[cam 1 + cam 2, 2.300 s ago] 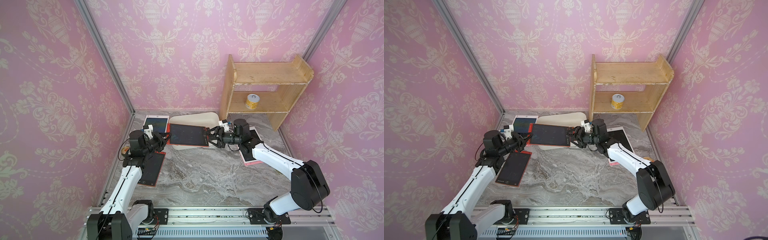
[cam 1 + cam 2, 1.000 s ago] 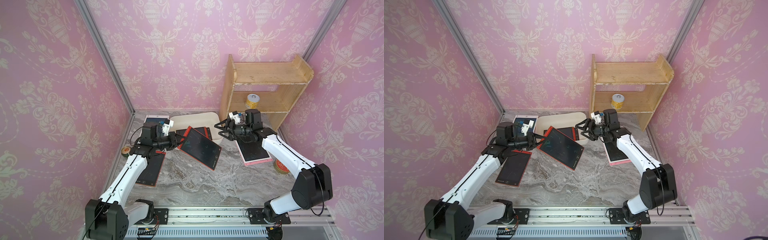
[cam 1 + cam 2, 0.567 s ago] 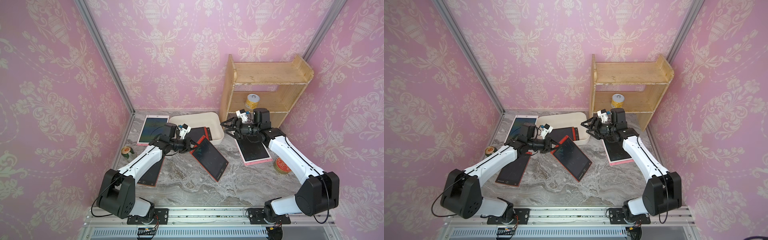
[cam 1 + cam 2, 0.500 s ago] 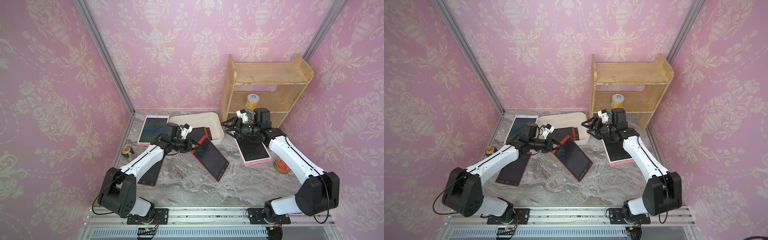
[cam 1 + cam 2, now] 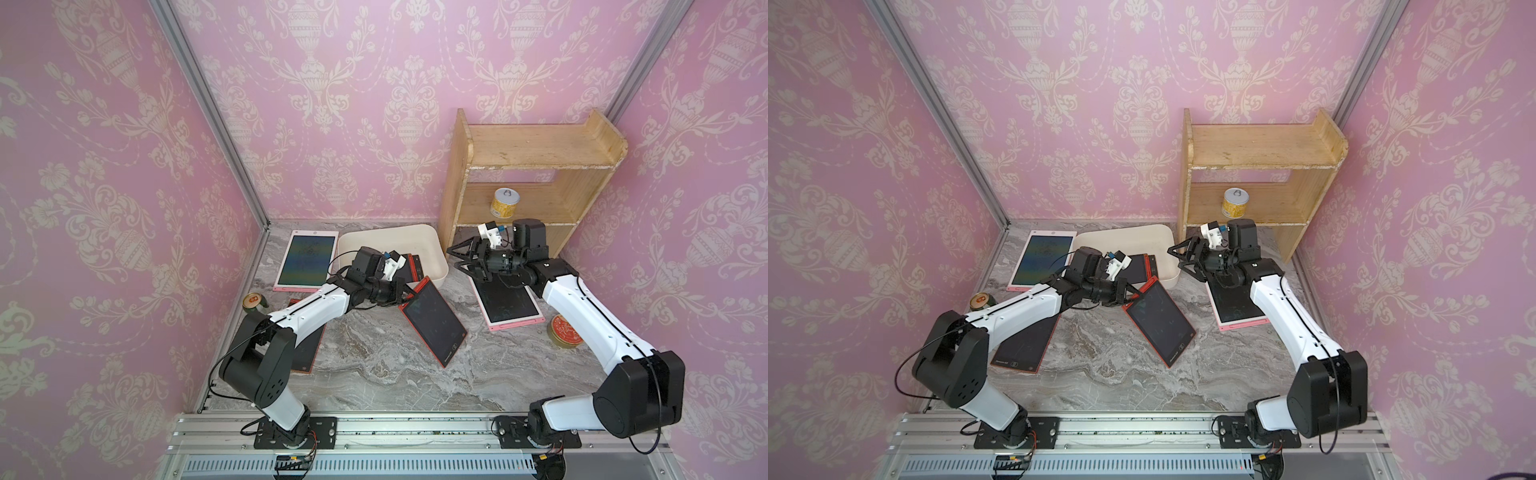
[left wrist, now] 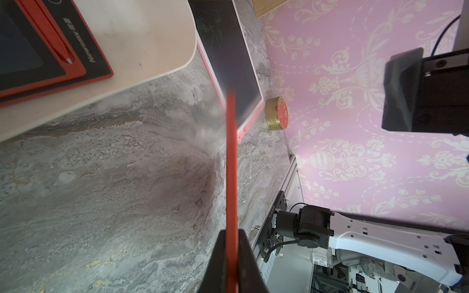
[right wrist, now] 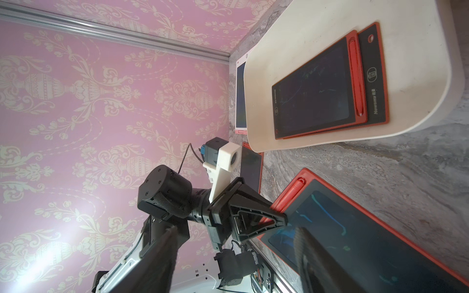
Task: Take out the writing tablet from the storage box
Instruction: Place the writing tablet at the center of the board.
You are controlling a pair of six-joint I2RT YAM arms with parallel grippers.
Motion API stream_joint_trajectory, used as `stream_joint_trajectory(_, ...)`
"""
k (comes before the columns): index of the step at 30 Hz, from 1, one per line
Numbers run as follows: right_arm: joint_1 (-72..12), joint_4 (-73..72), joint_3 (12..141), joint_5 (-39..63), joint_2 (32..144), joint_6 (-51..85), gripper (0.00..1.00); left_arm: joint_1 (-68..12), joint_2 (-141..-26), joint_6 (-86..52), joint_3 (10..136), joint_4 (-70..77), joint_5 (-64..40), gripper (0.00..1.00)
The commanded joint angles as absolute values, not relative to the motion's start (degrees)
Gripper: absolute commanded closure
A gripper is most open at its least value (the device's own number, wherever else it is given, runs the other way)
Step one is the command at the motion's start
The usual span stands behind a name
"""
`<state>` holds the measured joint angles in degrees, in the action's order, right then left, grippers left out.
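Fingers of the left gripper pinch a corner of the red writing tablet, which is held tilted over the marble table just outside the storage box. The right gripper hangs spread wide beside the box, above a pink tablet.

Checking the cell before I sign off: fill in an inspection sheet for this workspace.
Surface: marble table, tablets spread across it.
Job's things: box holds two stacked red tablets; a third red tablet is out of it, held over the table.
Clutter: left pink tablet, right pink tablet, red tablet under the left arm, green can, gold tin, yellow can on the shelf.
Grippers: left gripper shut on the third red tablet's edge; right gripper open, empty, beside the box.
Cables: black loop at the left arm, off the tablets.
Surroundings: pink walls, front rail.
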<state>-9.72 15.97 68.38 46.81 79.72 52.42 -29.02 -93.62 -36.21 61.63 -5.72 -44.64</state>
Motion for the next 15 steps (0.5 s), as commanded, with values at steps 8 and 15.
stream_joint_trajectory(8, -8.2, 17.2, 64.2, 48.2, 76.9, 50.4, 0.26, -32.9, -98.7, -31.5, 67.7, -5.4, -44.2, 1.00)
stream_joint_trajectory(15, -7.3, 17.2, 63.6, 48.5, 76.5, 50.4, 0.26, -34.8, -101.1, -27.6, 70.2, -9.7, -44.7, 1.00)
